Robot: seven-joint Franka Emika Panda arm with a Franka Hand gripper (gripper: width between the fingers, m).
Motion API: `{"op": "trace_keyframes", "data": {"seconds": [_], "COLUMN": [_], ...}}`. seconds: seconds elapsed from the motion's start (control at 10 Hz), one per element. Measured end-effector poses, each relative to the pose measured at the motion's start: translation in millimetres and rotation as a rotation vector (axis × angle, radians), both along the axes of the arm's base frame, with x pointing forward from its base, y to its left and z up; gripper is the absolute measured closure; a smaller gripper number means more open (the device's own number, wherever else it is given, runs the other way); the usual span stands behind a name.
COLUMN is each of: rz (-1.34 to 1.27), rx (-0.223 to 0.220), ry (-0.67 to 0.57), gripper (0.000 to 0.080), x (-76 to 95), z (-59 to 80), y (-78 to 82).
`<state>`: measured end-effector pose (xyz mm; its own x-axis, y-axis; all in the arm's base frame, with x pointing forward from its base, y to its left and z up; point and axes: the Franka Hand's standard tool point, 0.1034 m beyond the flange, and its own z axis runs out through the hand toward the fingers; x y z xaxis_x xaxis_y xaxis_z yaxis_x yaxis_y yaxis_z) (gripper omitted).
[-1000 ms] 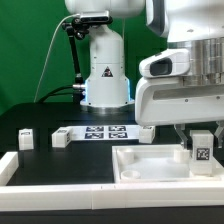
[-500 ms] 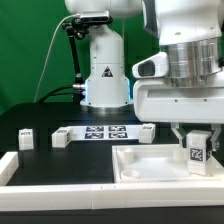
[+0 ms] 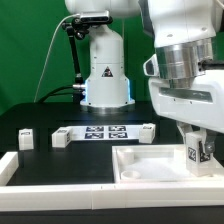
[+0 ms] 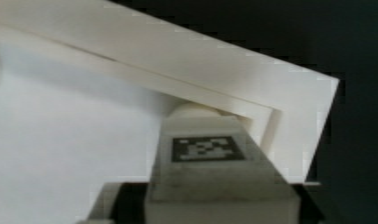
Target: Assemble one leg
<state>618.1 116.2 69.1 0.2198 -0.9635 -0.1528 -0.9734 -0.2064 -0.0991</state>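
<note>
My gripper (image 3: 197,147) is shut on the leg (image 3: 197,153), a small white post with a black-and-white tag. I hold it slightly tilted, low over the right end of the large flat white piece with recesses (image 3: 145,166). In the wrist view the leg (image 4: 212,150) stands out between my fingers, its end at an inner corner of a recess in the white piece (image 4: 97,110). Whether the leg touches the piece is not clear.
Three more small white legs stand on the black table: one at the exterior view's left (image 3: 25,138), one beside it (image 3: 60,137) and one (image 3: 147,131) by the marker board (image 3: 105,131). A white raised border (image 3: 18,166) runs along the left and front.
My wrist has turned and the arm has shifted a little to the exterior view's left. The held leg now sits slightly tilted over the white piece.
</note>
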Motion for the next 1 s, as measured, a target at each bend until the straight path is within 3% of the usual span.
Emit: {"op": "trace_keyframes", "data": {"seconds": [0.3, 0.7, 0.8, 0.9, 1.0], "rz": [-0.302, -0.397, -0.377, -0.335, -0.266], "rx": [0.032, 0.038, 0.037, 0.034, 0.028], "ry": [0.054, 0.073, 0.069, 0.062, 0.063], "gripper": [0.0507, 0.0507, 0.0326, 0.0202, 0.0202], "x": [-1.0, -1.1, -1.1, -1.1, -1.6], "z": [-0.3, -0.2, -0.2, -0.2, 0.0], "y": [4.7, 6.1, 6.2, 6.2, 6.6]}}
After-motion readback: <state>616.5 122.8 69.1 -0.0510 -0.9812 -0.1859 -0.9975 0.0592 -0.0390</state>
